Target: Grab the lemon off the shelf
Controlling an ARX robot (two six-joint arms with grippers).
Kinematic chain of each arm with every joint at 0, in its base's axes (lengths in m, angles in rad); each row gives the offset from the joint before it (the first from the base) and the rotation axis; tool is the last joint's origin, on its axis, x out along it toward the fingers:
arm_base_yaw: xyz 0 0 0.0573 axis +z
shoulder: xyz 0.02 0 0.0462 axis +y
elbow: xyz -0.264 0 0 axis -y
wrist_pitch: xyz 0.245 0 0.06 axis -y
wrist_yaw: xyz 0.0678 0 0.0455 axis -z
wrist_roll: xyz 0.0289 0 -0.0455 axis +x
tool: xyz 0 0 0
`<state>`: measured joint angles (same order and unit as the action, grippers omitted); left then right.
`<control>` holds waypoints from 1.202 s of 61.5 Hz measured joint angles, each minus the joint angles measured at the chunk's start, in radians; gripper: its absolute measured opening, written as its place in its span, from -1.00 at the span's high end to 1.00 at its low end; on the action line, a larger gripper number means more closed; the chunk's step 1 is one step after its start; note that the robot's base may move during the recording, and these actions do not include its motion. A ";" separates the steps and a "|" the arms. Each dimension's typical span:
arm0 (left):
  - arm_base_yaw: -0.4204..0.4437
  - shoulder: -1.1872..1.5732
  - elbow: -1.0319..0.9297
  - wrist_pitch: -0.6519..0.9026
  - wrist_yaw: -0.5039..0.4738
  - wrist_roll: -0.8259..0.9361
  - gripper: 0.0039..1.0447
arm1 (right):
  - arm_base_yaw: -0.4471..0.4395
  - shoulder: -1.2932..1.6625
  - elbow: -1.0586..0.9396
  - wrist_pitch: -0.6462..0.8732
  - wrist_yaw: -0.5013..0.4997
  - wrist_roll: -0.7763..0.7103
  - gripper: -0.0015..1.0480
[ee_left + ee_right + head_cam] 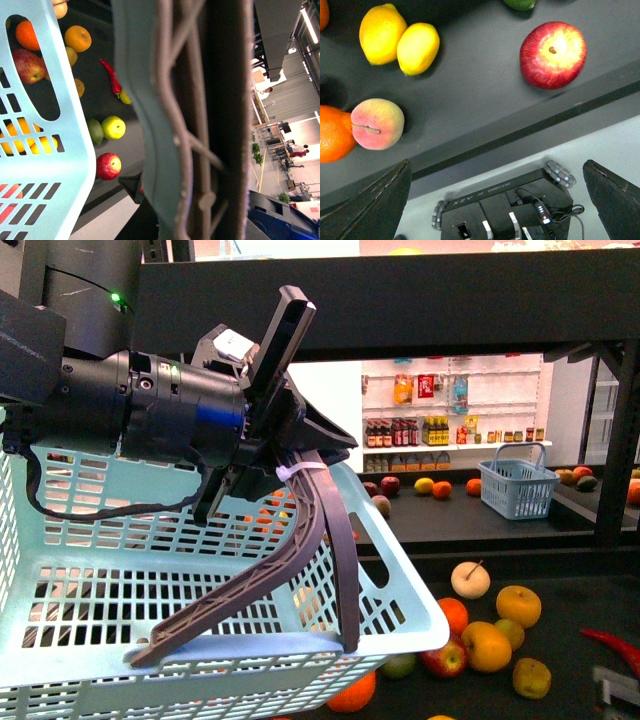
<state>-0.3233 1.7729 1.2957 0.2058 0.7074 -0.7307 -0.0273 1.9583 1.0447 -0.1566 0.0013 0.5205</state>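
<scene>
In the front view, a pale blue slotted basket (400, 580) is held up before the black shelf (560, 320). It is carried by its grey handle (320, 530), on which the left gripper (295, 455) is clamped. Orange and red fruit is glimpsed through the basket's slots, lying outside it on the tray beyond. A smaller blue basket (517, 488) is set on a farther tray, and its contents are hidden. Bottles (405, 432) are ranged on white shelves behind, with labels too small to be read.

The left wrist view is filled by the basket's wall and handle at close range. A red chilli (111, 75) and a yellow-green fruit (113, 127) are seen on the dark tray past them.

In the right wrist view, the right gripper (496, 165) is spread wide, its two dark fingers set far apart. The lemon (418, 48) is found on the shelf's dark tray, touching another yellow, lemon-shaped fruit (382, 34) and well apart from the gripper. A peach (377, 123) is pressed against an orange (332, 132). A red apple (552, 55) is placed alone. Below the shelf's lip a black box (505, 205) is seen, with small white lettering in which "ARX" can be made out.
</scene>
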 joint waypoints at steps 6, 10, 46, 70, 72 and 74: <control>0.000 0.000 0.000 0.000 0.000 0.000 0.84 | 0.031 0.106 0.135 -0.053 -0.005 0.084 -0.95; 0.000 0.000 0.000 0.000 0.000 0.000 0.84 | 0.045 0.165 0.211 -0.080 -0.018 0.141 -0.95; 0.000 0.000 0.000 0.000 0.000 0.000 0.85 | 0.087 0.651 0.639 -0.140 -0.024 0.431 -0.95; 0.000 0.000 0.000 0.000 0.000 0.000 0.86 | 0.094 0.797 0.853 -0.155 0.003 0.454 -0.95; 0.000 0.000 0.000 0.000 0.000 0.000 0.86 | 0.096 0.807 0.868 -0.160 0.005 0.454 -0.95; 0.000 0.000 0.000 0.000 0.000 0.000 0.86 | 0.098 0.815 0.880 -0.166 0.007 0.453 -0.95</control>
<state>-0.3233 1.7729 1.2957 0.2058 0.7074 -0.7311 0.0708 2.7731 1.9251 -0.3222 0.0082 0.9737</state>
